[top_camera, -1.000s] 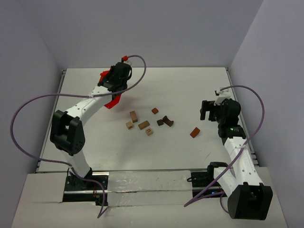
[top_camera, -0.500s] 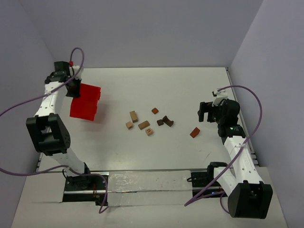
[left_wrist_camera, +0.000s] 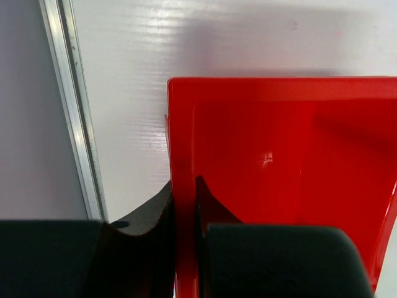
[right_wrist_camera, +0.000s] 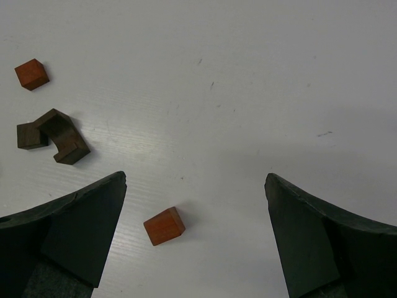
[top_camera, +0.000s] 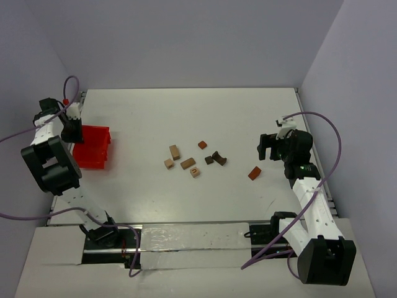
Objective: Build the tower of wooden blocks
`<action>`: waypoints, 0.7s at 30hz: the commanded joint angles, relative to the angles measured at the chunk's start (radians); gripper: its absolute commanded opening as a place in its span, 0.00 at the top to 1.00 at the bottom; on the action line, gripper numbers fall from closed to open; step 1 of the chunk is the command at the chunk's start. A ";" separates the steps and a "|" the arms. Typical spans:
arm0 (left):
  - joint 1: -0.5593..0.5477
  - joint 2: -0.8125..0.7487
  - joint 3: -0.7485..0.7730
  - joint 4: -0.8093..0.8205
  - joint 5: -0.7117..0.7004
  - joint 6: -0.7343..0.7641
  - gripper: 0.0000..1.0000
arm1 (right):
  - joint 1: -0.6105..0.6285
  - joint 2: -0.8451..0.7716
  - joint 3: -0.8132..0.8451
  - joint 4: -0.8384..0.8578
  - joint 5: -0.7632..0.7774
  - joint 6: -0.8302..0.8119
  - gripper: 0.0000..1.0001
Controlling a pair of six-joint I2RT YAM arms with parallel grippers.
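Note:
Several small wood blocks lie loose in the middle of the table: a tan block (top_camera: pixel 174 151), a tan cube (top_camera: pixel 169 163), a brown block (top_camera: pixel 188 163), a reddish cube (top_camera: pixel 202 144) and a dark brown arch (top_camera: pixel 219 158). A reddish-brown block (top_camera: pixel 255 173) lies apart to the right. None are stacked. My right gripper (top_camera: pixel 267 147) is open and empty just above and beyond that block (right_wrist_camera: pixel 164 226), with the arch (right_wrist_camera: pixel 62 136) at its left. My left gripper (left_wrist_camera: pixel 184 186) is shut on the wall of a red bin (left_wrist_camera: pixel 285 155) at the far left.
The red plastic bin (top_camera: pixel 93 147) sits at the table's left edge, beside the metal rail (left_wrist_camera: pixel 77 124). Its inside looks empty in the left wrist view. Walls close the table at the back and both sides.
My left arm has swung from the back middle of the table to the far left edge, carrying the red bin with it. The right arm and the blocks have not moved.

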 commanded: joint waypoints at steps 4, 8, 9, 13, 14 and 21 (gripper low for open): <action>0.060 0.037 -0.007 0.101 0.051 0.010 1.00 | 0.002 -0.004 0.019 0.006 0.001 -0.016 0.00; 0.074 0.038 -0.058 0.158 0.035 0.019 1.00 | 0.002 0.001 0.022 0.006 -0.001 -0.013 0.00; 0.077 0.037 -0.075 0.165 0.034 0.021 1.00 | 0.002 0.003 0.025 0.005 -0.002 -0.013 0.00; 0.078 0.041 -0.101 0.191 0.031 0.027 0.97 | 0.002 -0.001 0.022 0.007 -0.009 -0.015 0.00; 0.078 0.044 -0.104 0.195 0.034 0.028 0.95 | 0.002 -0.003 0.022 0.007 -0.011 -0.015 0.00; 0.080 0.063 -0.100 0.196 0.026 0.042 0.79 | 0.002 -0.006 0.022 0.002 -0.017 -0.016 0.00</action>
